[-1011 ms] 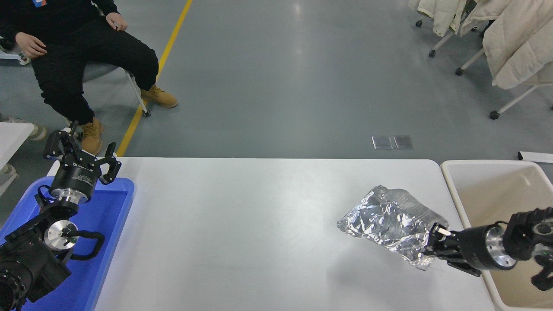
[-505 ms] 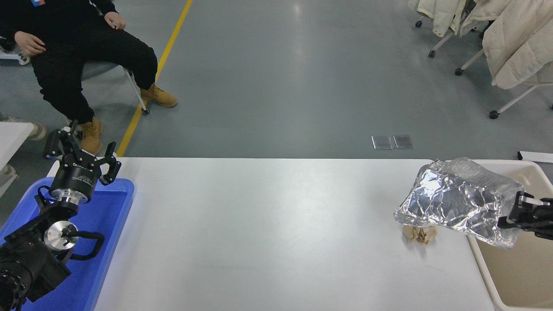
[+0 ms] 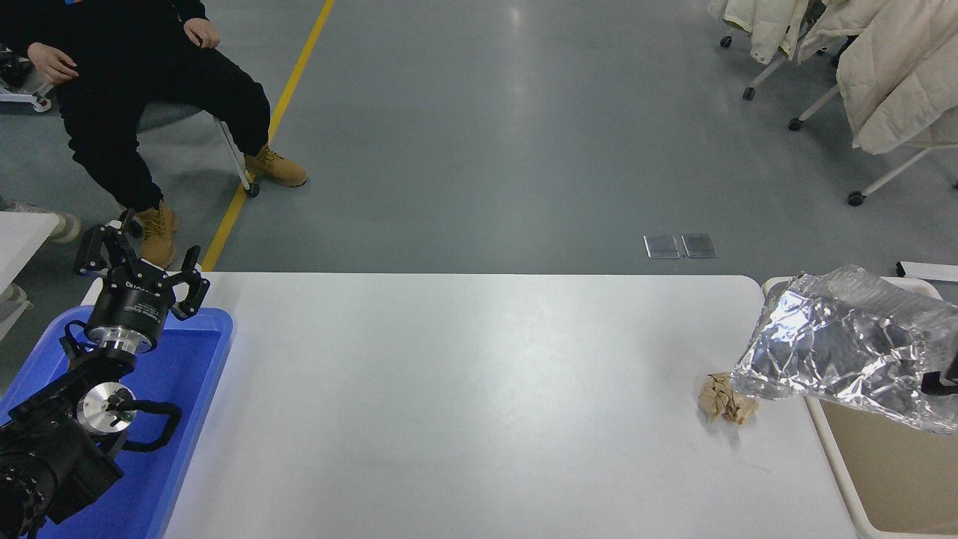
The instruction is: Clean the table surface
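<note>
Left claw (image 3: 142, 258) hangs spread above the blue tray (image 3: 202, 359); the white desk surface (image 3: 449, 397) spans the middle, a crumpled brown scrap (image 3: 724, 399) near its right end. Carry the foil bag (image 3: 846, 337) fully over the beige bin (image 3: 883, 479) before release; the right claw grips it

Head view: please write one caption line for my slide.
Right gripper carries crumpled foil over the beige bin; a brown paper wad remains on the table surface.

One white table surface (image 3: 449, 389), one foil bag (image 3: 846, 337), one crumpled brown paper wad (image 3: 724, 399), one blue tray (image 3: 179, 419), one beige bin (image 3: 831, 457).
</note>
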`<state>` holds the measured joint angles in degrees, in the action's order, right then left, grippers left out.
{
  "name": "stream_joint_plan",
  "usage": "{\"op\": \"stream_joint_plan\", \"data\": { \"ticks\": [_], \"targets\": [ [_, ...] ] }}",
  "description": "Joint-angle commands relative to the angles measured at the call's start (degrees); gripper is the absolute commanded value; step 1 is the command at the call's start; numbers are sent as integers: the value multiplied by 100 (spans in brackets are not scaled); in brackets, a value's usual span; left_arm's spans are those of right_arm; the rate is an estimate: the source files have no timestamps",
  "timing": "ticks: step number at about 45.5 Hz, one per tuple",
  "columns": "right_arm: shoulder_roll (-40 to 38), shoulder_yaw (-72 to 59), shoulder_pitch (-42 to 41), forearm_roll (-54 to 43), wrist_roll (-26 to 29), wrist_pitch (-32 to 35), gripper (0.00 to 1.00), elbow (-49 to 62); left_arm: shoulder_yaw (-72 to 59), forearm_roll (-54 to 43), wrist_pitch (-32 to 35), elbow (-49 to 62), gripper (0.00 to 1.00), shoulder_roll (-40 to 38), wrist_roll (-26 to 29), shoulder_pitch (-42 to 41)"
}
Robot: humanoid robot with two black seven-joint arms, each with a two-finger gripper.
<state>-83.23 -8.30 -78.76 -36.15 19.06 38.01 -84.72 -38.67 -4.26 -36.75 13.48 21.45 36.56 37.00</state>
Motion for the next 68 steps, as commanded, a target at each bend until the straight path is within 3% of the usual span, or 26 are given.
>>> {"op": "stream_joint_plan", "data": {
  "ticks": [1,20,27,31,42,48,68],
  "targets": [
    [535,-41,282,-15,-69,-627,0,1097,0,-5,1,5,100,0,0,0],
    [2117,56,2039,1066,-209,-3474,0,2380,0,4,1,-4,100,0,0,0],
    [3091,257,2820,1128,-455,-4712,0,3319,0,4,1,-4,100,0,0,0],
    [3611,565,3287,1119,-604,-5092,0,3944,0,-5,1,-3,100,0,0,0],
    [4912,1611,4228,1119,-1009,-5224,0,5921,0,4,1,-4,100,0,0,0],
    [5492,1989,4352,1119,-1158,-5224,0,6669,0,-5,1,5,100,0,0,0],
    [5879,2508,4510,1330,-1299,-5233,0,7048,0,-5,1,-4,100,0,0,0]
  ]
}}
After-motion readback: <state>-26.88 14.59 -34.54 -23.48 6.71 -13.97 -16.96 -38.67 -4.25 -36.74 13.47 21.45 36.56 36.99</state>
